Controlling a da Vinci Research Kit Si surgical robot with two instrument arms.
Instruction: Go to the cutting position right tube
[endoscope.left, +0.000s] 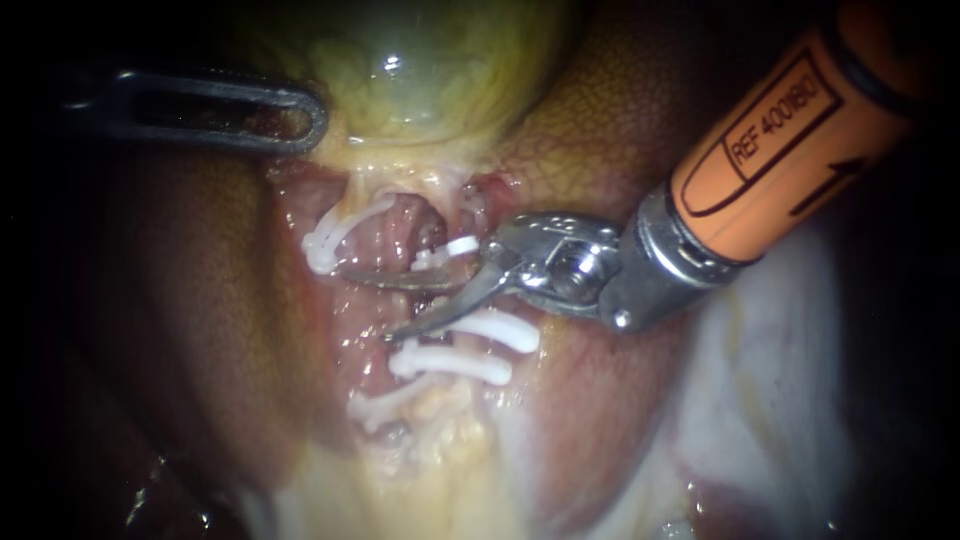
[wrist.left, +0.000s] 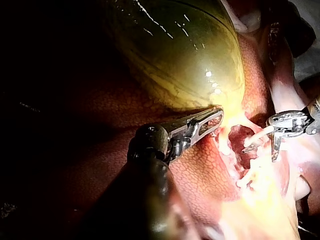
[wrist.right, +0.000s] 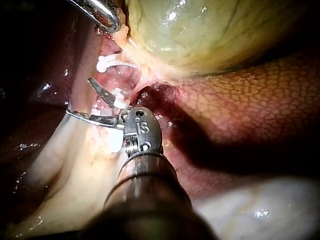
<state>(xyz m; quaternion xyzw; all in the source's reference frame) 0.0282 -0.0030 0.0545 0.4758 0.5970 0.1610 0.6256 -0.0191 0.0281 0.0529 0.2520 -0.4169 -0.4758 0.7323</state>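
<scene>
Endoscope view: right instrument (endoscope.left: 372, 302) jaws apart (scissor-like blades), straddling the right tube (endoscope.left: 432, 297) between upper clip (endoscope.left: 462, 246) and lower clips (endoscope.left: 498, 330). Left instrument (endoscope.left: 312, 112) jaws are clamped on the gallbladder (endoscope.left: 420, 70) at its base, beside the liver (endoscope.left: 620, 130).

Liver (endoscope.left: 200, 330) walls the dissected pocket on both sides, and the bulging gallbladder (endoscope.left: 420, 70) closes it above. The left instrument (endoscope.left: 300, 115) lies across the pocket's upper left corner, at the gallbladder's base. White clips crowd the tubes, with an upper clip (endoscope.left: 460, 247) on the right side and the lower clips (endoscope.left: 500, 330) stacked close beneath. The right instrument (endoscope.left: 370, 300) fills the short gap between them with its open blades. Wider room lies to the right over pale tissue (endoscope.left: 770, 380), where its shaft enters.
</scene>
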